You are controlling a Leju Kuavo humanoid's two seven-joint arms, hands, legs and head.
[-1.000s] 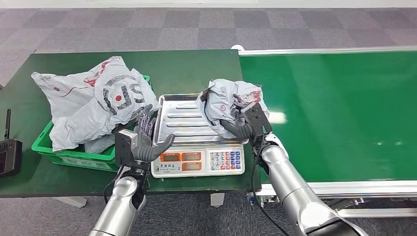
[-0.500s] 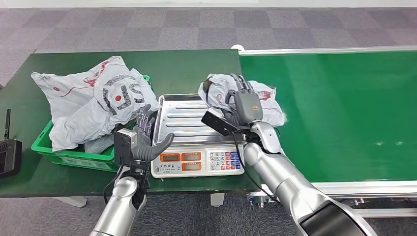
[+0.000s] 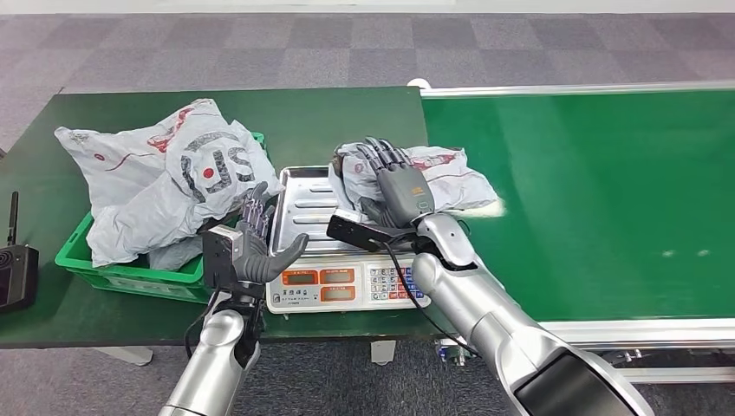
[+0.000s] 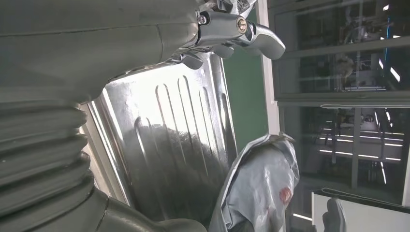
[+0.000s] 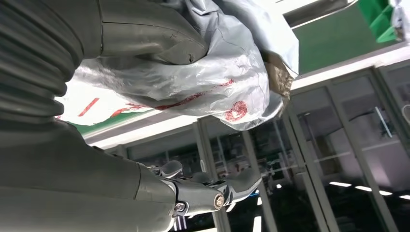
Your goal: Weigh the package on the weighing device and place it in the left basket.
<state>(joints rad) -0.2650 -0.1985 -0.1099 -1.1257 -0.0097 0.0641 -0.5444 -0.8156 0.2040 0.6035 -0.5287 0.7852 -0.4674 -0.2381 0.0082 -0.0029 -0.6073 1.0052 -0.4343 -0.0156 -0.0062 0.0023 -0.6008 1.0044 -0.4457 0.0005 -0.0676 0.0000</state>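
Observation:
The grey plastic package [image 3: 451, 169] with red print lies across the right rim of the scale's metal tray [image 3: 303, 212] and onto the green belt. My right hand [image 3: 397, 184] lies back-up on its left end and rests there open, fingers over the top and thumb pressed into the plastic [image 5: 193, 82]. My left hand [image 3: 256, 243] is raised beside the left side of the scale [image 3: 347, 282], fingers apart, holding nothing. The left wrist view looks across the ribbed tray [image 4: 159, 135] to the package [image 4: 261, 188] at its far side.
A green basket [image 3: 87, 260] to the left of the scale is heaped with white and grey mail bags [image 3: 173, 173]. A black device [image 3: 16, 273] sits at the table's left edge. The green conveyor belt [image 3: 589, 199] stretches to the right.
My right hand has turned to back-up and shifted a little left, with the package still on the tray's right rim. The left hand has stayed put.

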